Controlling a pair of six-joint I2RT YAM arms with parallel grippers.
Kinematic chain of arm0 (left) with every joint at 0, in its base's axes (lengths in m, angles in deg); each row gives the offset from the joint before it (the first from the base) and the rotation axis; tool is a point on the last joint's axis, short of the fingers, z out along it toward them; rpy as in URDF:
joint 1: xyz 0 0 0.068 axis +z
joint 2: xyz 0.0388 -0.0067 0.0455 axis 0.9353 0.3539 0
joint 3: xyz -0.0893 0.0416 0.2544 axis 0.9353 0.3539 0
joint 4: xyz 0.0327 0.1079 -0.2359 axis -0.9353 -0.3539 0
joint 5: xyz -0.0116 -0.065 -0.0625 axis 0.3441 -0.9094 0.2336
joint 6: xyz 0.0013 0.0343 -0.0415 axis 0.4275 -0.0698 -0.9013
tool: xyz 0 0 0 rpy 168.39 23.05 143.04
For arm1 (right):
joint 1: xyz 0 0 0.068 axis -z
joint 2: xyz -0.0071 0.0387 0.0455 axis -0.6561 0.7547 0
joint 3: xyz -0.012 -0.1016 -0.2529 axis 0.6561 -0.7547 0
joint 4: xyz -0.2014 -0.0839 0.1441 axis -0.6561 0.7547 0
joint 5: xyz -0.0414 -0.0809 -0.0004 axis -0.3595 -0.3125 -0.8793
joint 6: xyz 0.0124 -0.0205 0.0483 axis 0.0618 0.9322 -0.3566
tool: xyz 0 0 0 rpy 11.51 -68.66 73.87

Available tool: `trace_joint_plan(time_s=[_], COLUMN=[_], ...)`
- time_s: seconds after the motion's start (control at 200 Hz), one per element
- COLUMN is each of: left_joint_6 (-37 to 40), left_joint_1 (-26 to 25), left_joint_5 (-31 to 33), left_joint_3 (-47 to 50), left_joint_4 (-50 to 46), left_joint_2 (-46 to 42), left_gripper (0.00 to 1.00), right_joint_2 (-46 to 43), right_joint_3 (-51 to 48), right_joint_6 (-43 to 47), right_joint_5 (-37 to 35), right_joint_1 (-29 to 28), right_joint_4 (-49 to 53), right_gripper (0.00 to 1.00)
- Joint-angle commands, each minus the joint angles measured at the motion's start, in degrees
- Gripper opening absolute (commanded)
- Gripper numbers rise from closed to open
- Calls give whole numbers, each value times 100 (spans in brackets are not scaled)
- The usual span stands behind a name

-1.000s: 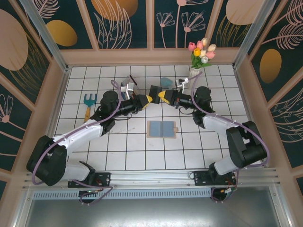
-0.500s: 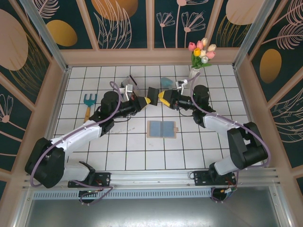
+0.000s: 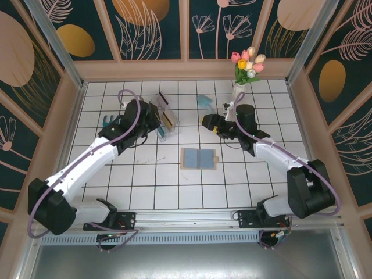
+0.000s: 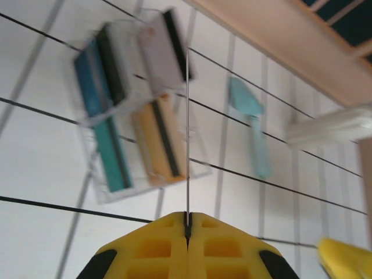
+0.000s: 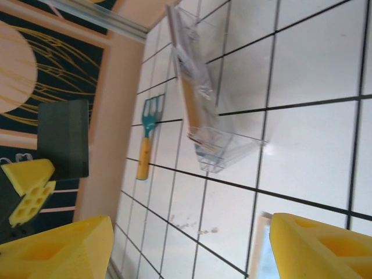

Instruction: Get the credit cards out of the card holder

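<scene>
- White tiled table (image 3: 145, 186), floral panels all round. The card holder (image 3: 199, 158) lies open near the middle, blue-grey side up, with nothing touching it.
- At the holder's 11 o'clock, the left gripper (image 4: 187, 220) is pressed tight on the dark card (image 5: 64, 136). It pinches one edge, so the free edge points down at the clear rack (image 5: 224, 145).
- At the holder's 1 o'clock, the right gripper (image 3: 207, 121) hangs with its fingers spread wide and nothing between them.
- That card is out of the holder, so the step in hand looks like dropping it into a rack slot.
- The rack already carries a teal card (image 4: 107, 154) and an orange card (image 4: 160, 139), so a free slot must be picked.
- A pale card (image 4: 165, 52) with a dark stripe stands at the rack's far end. It may be the white one, but it is too blurred to tell.
- To do this well, turn the wrist until the card's thin edge runs parallel to the dividers, then come straight down.
- Let go only once the leading edge sits between the walls.
- No sideways push: that light clear rack looks ready to slide or tip.
</scene>
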Motion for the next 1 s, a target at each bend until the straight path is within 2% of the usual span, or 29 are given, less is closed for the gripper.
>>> trace_joint_plan(time_s=[0.0,0.15,0.255,0.495,0.996], left_joint_6=[73,84,202,125,0], left_joint_1=[-5,32,251,377,386], left_joint_5=[976,1113,803,1021,1625], left_joint_3=[-418,-1101,-1775,-2850,-3259], left_joint_4=[-933,-1117,-1376,-1956,-2128], left_joint_2=[540,1453,2138,3257,3722], left_gripper=[0,0,0,0,0], right_joint_2=[-165,-270,-388,-563,-331], right_joint_3=[70,-96,-283,-638,-694], right_joint_6=[297,274,274,174,138], right_joint_5=[-322,-359,-226,-123,144], right_joint_1=[-3,49,92,254,333], right_joint_4=[340,371,262,125,-44], right_gripper=[73,74,74,74,74])
